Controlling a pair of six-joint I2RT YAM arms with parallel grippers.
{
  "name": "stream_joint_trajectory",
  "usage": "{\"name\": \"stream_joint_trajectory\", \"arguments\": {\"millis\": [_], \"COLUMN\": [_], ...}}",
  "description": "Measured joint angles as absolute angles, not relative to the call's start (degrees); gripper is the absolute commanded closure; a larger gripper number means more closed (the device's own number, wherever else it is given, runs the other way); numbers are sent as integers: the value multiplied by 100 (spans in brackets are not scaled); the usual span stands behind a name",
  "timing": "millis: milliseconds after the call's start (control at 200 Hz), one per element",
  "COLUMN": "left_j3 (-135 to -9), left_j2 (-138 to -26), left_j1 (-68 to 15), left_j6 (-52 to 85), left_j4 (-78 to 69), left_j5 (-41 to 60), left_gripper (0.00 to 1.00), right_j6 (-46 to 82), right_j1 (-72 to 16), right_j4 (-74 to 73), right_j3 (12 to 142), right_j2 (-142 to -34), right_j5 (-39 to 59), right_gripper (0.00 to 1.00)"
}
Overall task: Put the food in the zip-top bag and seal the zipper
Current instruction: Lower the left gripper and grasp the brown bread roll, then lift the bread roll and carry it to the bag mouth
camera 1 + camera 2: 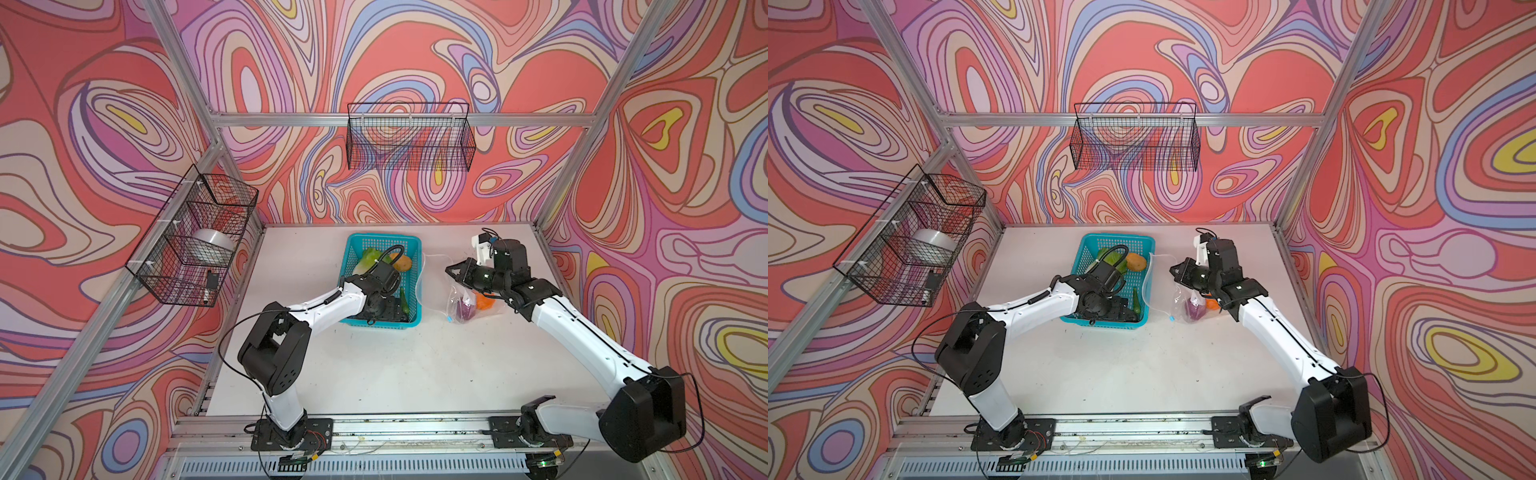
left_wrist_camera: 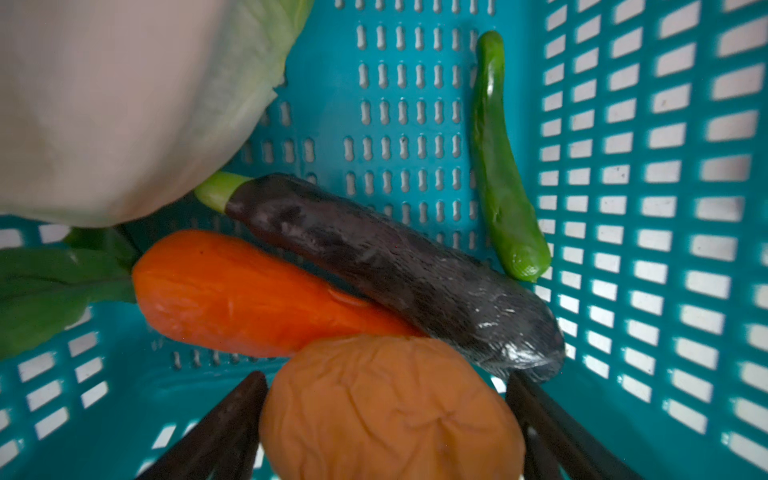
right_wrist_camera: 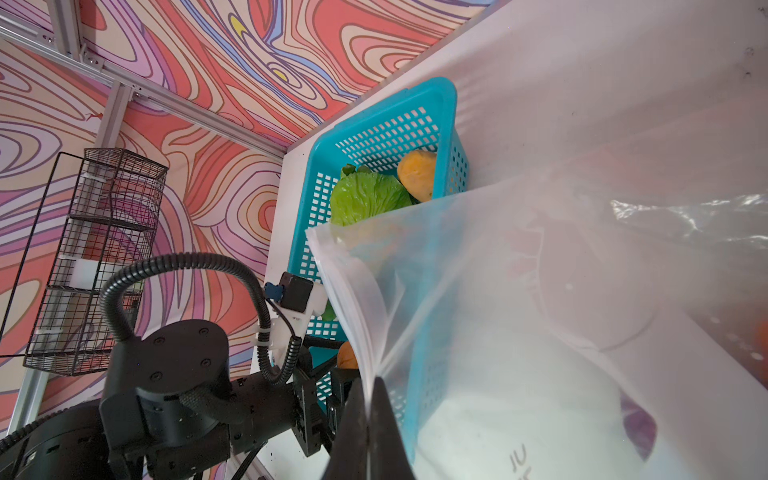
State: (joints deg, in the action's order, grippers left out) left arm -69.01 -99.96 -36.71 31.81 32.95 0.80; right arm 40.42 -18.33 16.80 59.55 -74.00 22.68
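My left gripper reaches down into the teal basket. Its jaws stand wide, with a tan potato between the fingers; they sit close against its sides. A carrot, a dark eggplant, a small green piece and the lettuce lie beside it. A second potato rests at the basket's far end. My right gripper is shut on the mouth edge of the zip-top bag and holds it up. Inside lie the purple onion and orange pumpkin. The zipper's blue slider hangs at the near end.
The bag sits just right of the basket on the white table. A black wire basket hangs on the back wall. Another wire basket, holding a tape roll, hangs on the left wall. Aluminium posts frame the table.
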Motion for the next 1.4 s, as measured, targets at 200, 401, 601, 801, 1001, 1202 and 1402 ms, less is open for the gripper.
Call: {"name": "stream_joint_trajectory", "arguments": {"millis": [200, 401, 601, 801, 1001, 1202, 1402], "left_j3": [-6901, -6901, -6973, -7161, -7216, -7262, -7553], "left_j2": [-9996, -9942, -9592, -9030, -8407, -8055, -8095], "left_j1": [-3671, -3671, -3671, -3671, -3673, -3841, -4187], "left_j6": [3168, 3168, 3168, 3170, 3216, 3343, 3479], "left_j4": [3282, 3282, 3295, 3286, 3118, 2757, 2316], "left_j5": [106, 104, 93, 62, 268, 604, 963], "left_gripper": [24, 24, 24, 25, 28, 29, 29], "right_j6": [4042, 4045, 4045, 4045, 4062, 4082, 4097], "right_j1": [-1833, -1833, -1833, -1833, -1833, -1833, -1833], "right_j4": [1678, 1675, 1675, 1675, 1667, 1667, 1664], "right_j3": [5955, 5955, 5955, 5953, 5942, 5922, 5922], "right_j2": [-7400, -7400, -7400, -7400, -7400, -7400, -7400], "right_j5": [2250, 2250, 2250, 2246, 2244, 2246, 2246], "right_gripper": [100, 100, 100, 100, 100, 100, 100]}}
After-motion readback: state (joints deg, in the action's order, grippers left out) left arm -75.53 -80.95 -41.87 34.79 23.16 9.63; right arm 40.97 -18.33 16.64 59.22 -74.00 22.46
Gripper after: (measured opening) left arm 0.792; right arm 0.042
